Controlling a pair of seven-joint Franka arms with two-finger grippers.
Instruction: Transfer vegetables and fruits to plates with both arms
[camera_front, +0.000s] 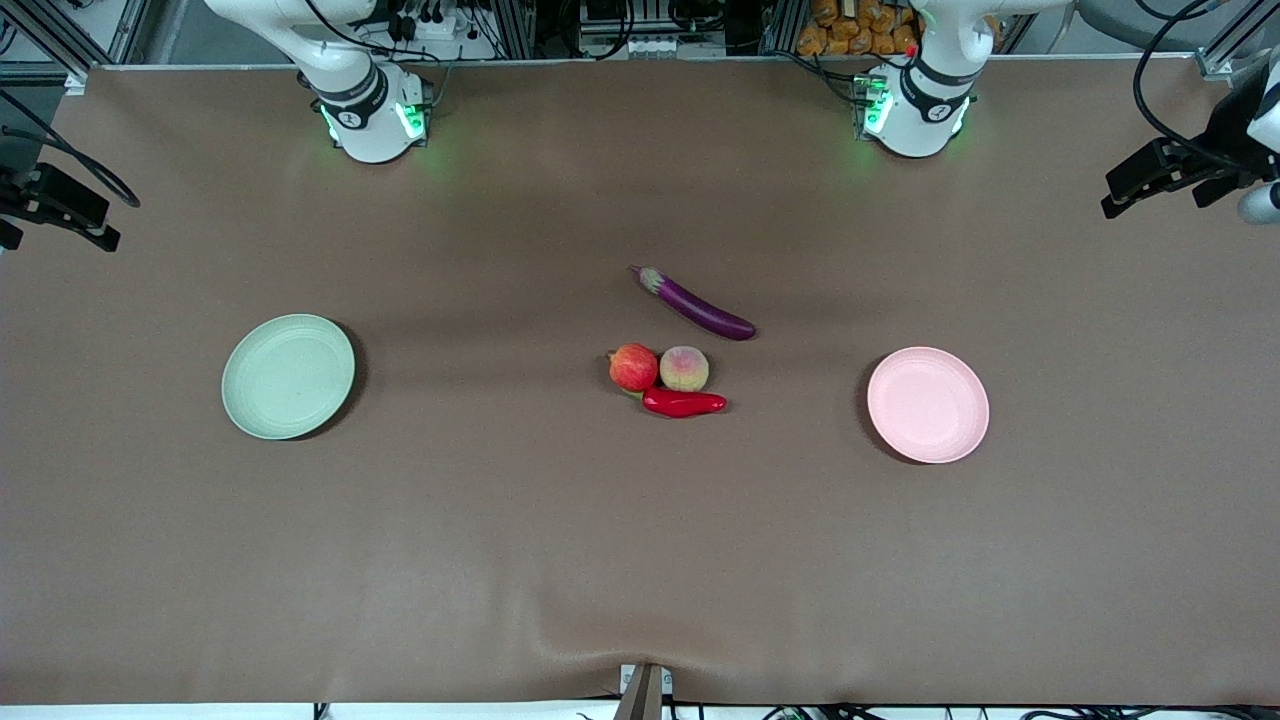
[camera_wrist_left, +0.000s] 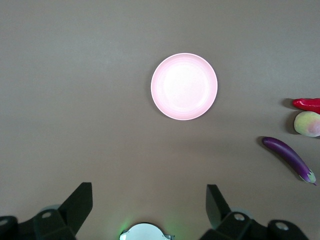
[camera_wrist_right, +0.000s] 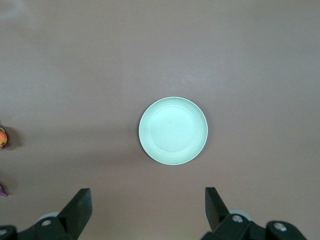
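Mid-table lie a purple eggplant (camera_front: 695, 305) (camera_wrist_left: 290, 157) and, nearer the front camera, a red pomegranate (camera_front: 633, 367) touching a peach (camera_front: 684, 368) (camera_wrist_left: 307, 123), with a red chili (camera_front: 685, 402) (camera_wrist_left: 307, 104) against them. The pale green plate (camera_front: 288, 376) (camera_wrist_right: 173, 130) sits toward the right arm's end and the pink plate (camera_front: 928, 404) (camera_wrist_left: 184, 86) toward the left arm's end; both hold nothing. My left gripper (camera_wrist_left: 150, 192) hangs open high over bare table between its base and the pink plate. My right gripper (camera_wrist_right: 148, 197) hangs open the same way by the green plate.
Brown cloth covers the whole table (camera_front: 500, 560). The two arm bases (camera_front: 375, 115) (camera_front: 915, 110) glow green at the table's edge farthest from the front camera. Wide bare cloth lies between the produce and each plate.
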